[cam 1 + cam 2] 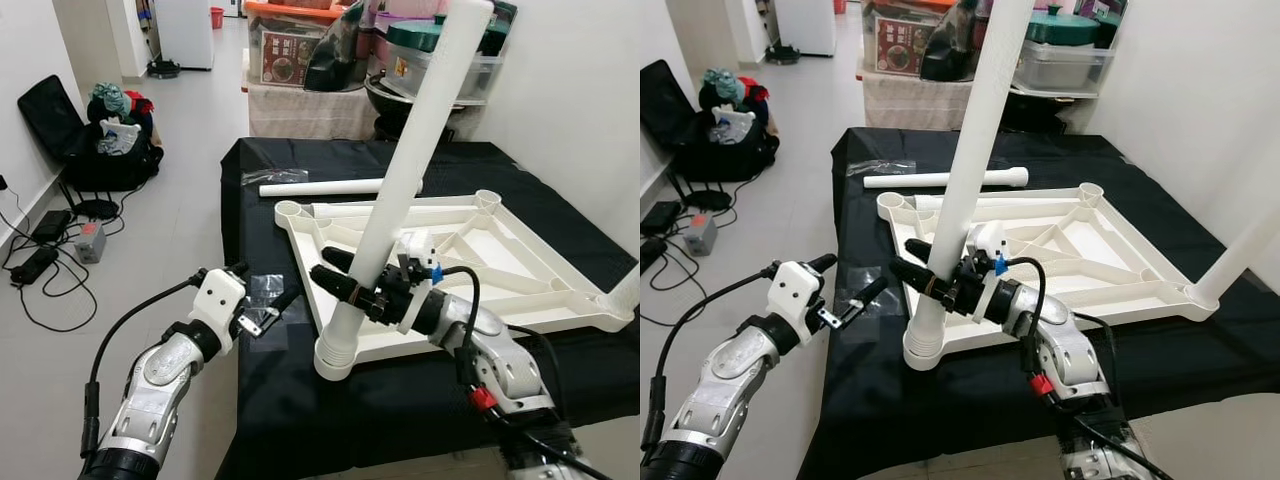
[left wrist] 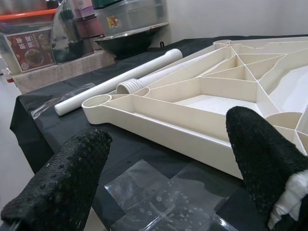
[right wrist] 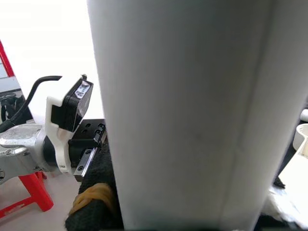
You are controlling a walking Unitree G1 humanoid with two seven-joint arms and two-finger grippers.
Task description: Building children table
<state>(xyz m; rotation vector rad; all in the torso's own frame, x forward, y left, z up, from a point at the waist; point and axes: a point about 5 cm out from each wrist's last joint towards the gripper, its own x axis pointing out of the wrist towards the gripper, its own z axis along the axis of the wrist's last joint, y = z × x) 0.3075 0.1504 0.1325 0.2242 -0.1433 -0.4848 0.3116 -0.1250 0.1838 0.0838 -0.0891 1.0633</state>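
A white children's tabletop [image 1: 520, 250] lies upside down on a black-draped table [image 1: 300, 400]. A long white leg [image 1: 410, 170] stands tilted in the tabletop's near-left corner socket [image 1: 335, 360]. My right gripper [image 1: 345, 275] is shut on this leg low down, and the leg [image 3: 192, 115] sits right in front of the right wrist camera. Another leg [image 1: 1240, 250] stands in the right corner. A loose leg [image 1: 330, 187] lies beyond the tabletop, and one more [image 2: 130, 86] rests inside its far edge. My left gripper [image 1: 262, 290] hovers open at the table's left edge, above clear plastic film [image 2: 159, 192].
Behind the table are stacked storage boxes and a dark pot [image 1: 420, 60]. On the floor to the left lie a black bag with clothes [image 1: 100, 130] and cables [image 1: 40, 260]. A white wall [image 1: 580, 90] closes the right side. A red stool [image 3: 29, 192] stands nearby.
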